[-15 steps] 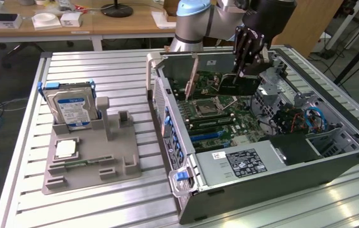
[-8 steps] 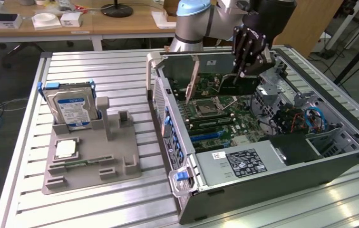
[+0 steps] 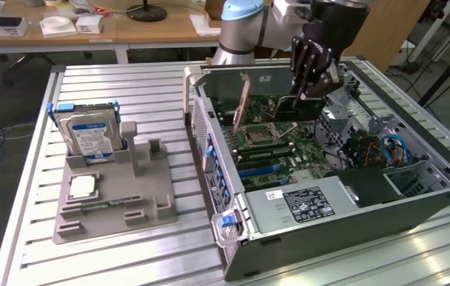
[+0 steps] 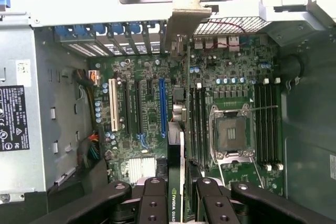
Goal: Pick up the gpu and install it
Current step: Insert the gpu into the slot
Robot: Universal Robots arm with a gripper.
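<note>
Exterior view: gripper (image 3: 309, 95) holds the gpu (image 3: 298, 110) inside the computer case (image 3: 352, 223)

The gripper is clenched on the card, which stands upright over the motherboard (image 3: 276, 149). In the wrist view the gpu (image 4: 181, 148) runs edge-on just beside the blue slot (image 4: 163, 106), with its metal bracket (image 4: 184, 17) at the rear wall.

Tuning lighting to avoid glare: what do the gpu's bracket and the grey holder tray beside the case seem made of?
The gpu bracket: likely bare sheet metal, dull silvery sheen on its bent tab. The grey holder tray: probably plastic, matte, uniform grey with no highlights.
</note>
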